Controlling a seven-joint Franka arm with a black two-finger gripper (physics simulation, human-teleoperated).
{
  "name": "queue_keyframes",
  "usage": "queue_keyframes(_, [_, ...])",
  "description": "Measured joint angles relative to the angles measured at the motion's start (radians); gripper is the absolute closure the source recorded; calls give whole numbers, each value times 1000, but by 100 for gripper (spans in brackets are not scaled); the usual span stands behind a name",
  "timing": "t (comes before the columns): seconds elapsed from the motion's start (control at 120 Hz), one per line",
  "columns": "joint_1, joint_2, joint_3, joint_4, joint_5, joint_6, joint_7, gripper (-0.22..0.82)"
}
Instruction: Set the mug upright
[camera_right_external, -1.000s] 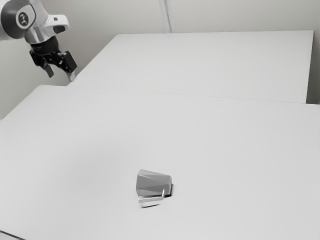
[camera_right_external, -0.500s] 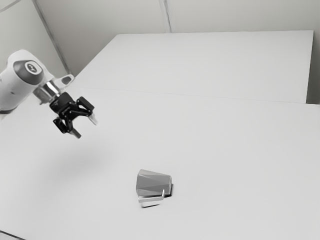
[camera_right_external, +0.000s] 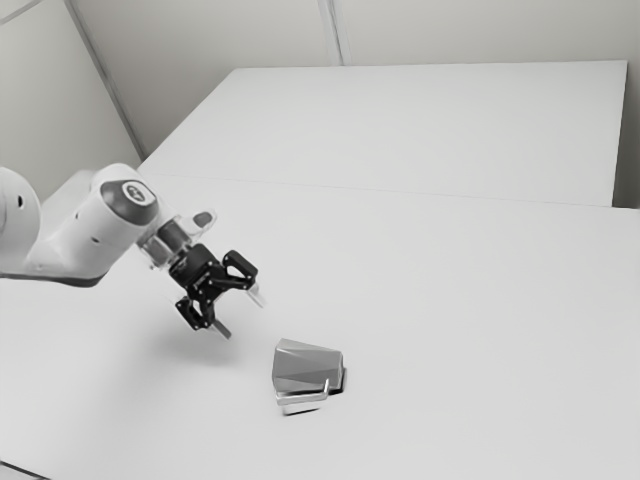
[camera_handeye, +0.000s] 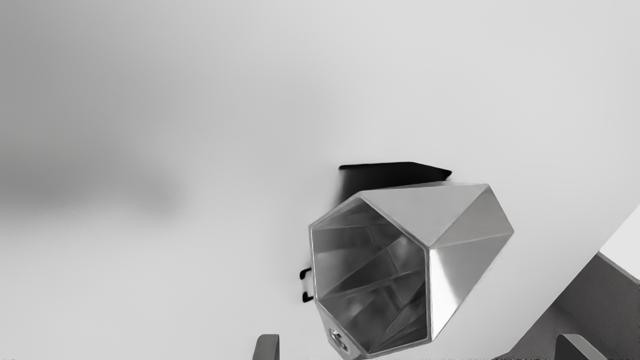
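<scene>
My gripper (camera_right_external: 241, 316) hangs above the table in the exterior view, to the left of the mug and a little higher in the picture, its fingers spread. The silvery faceted mug (camera_right_external: 306, 367) lies on its side, its thin handle toward the picture's bottom edge. In the wrist view the mug (camera_handeye: 470, 220) shows its open mouth and dark inside. There the two fingertips of the gripper (camera_handeye: 417, 347) stand wide apart with nothing held between them.
The white table (camera_right_external: 450, 300) carries the mug, and a second white surface (camera_right_external: 430, 130) lies behind it. A table edge with darker floor (camera_handeye: 575, 305) beyond it runs near one fingertip in the wrist view.
The arm has come in from the exterior view's upper left, moving down and rightward until the gripper is close to the mug. The mug has stayed where it was.
</scene>
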Motion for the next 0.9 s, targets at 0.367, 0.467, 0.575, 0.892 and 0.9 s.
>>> queue_keyframes(0.367, [-47,-12,-20,-79,-94,66,-86,0])
queue_keyframes(0.467, [-67,-2,-29,-81,-139,99,-105,0])
queue_keyframes(0.575, [-90,18,-40,-81,-207,131,-121,0])
queue_keyframes(0.892, [-103,71,-44,-81,-376,174,-157,0])
queue_keyframes(0.9, [-104,72,-44,-81,-378,175,-157,0])
